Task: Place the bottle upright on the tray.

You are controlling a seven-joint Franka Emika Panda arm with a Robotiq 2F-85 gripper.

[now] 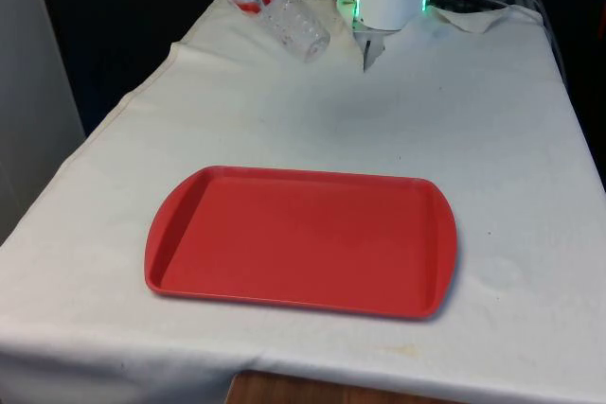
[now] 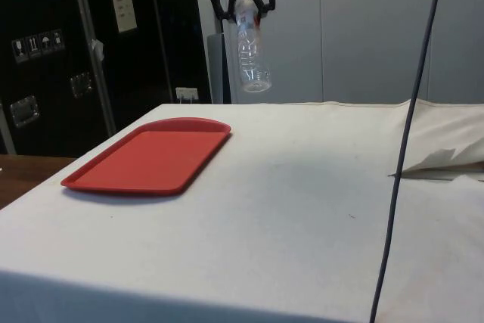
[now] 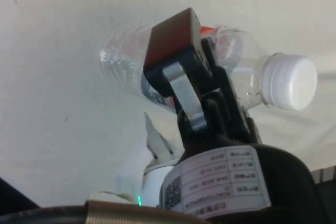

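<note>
High over the far end of the surface: the gripper (image 2: 243, 7) hangs in the air with a bottle (image 2: 252, 54) in its grasp.
Jaws: clamped on the bottle's upper body, one finger (image 3: 173, 51) lying across the label just below the shoulder in the wrist view.
Bottle: clear plastic, white cap (image 3: 292, 83), red on the label; it's well off the cloth, nothing under it but air.
Bottle's lean: in the side view it hangs almost straight down from the jaws, base lowest; in the front view (image 1: 280, 5) it slants, base pointing down and toward the front view's right.
Cap end: up at the gripper, tucked between the black fingers in the side view.
Tray (image 1: 301, 239): red, flat on the white cloth at the near end of the surface, in the front view's middle, nothing on it.
Bottle to tray: well apart, the bottle up high and beyond the tray's far edge.
Cloth (image 1: 492, 139): white, rumpled in a heap at the far right corner in the front view.
Cable (image 2: 404, 149): dark, running down across the side view at the right.
</note>
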